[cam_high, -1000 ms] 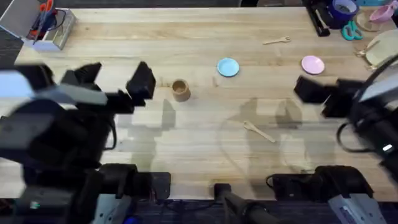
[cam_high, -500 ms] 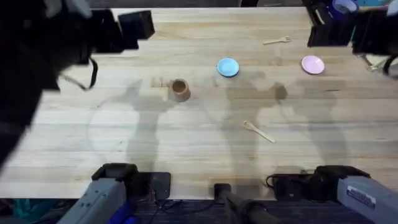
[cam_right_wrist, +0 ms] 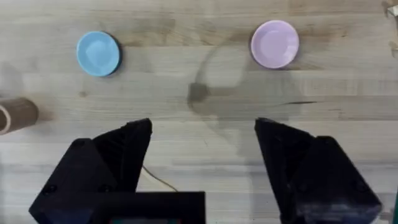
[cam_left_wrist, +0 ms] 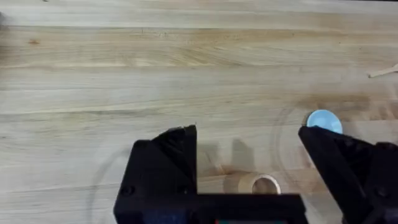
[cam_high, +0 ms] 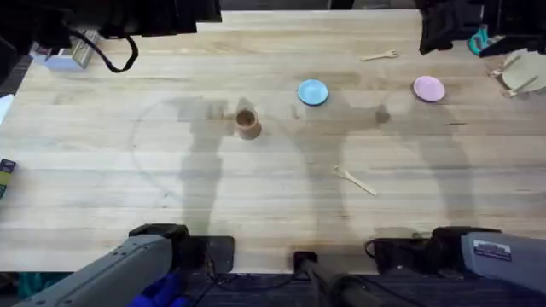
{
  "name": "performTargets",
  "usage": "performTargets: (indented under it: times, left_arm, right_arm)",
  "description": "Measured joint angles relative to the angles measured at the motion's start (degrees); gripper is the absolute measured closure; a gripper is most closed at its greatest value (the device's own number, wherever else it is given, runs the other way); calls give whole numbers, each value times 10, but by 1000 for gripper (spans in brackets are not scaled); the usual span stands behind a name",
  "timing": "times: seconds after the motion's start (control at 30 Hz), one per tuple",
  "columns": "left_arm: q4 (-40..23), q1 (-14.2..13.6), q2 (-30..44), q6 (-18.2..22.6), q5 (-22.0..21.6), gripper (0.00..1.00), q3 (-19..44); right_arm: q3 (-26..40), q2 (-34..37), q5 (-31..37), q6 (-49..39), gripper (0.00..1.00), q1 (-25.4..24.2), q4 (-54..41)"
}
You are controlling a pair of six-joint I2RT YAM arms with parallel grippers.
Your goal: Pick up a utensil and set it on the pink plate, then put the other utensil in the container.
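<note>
Hanging high with jaws spread and empty, right gripper looks down on pink plate ahead; left gripper, likewise wide open, has container between its fingers' line; fork and spoon lie untouched, presumably awaiting a first approach.

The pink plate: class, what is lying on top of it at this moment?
Nothing lies on the pink plate; its whole face shows bare. The wooden fork lies apart on the table, the wooden spoon nearer the arms' bases. What is under the plate is covered.
</note>
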Motion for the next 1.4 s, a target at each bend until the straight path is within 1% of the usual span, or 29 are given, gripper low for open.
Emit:
performTargets:
  times: [0.2,0.37,0.57,0.67,0.87,1.1,1.13,1.4]
  left_arm:
    - [-1,0,0,0,2,9,0]
    - [-2,0,0,0,9,8,0]
    - [-2,0,0,0,13,9,0]
    - [-2,0,0,0,13,8,0]
    - [-2,0,0,0,13,8,0]
    - [-2,0,0,0,13,7,0]
    - [-2,0,0,0,13,7,0]
    - [-2,0,0,0,13,7,0]
  right_arm:
    - [2,0,-1,0,5,0,-2]
    - [2,0,-1,3,5,0,-23]
    - [2,0,-1,25,5,0,-5]
    - [2,0,-1,48,5,0,20]
    - [3,15,2,123,6,3,66]
    - [15,77,31,197,6,35,77]
    - [43,119,38,224,6,45,70]
    - [174,244,49,271,7,50,50]
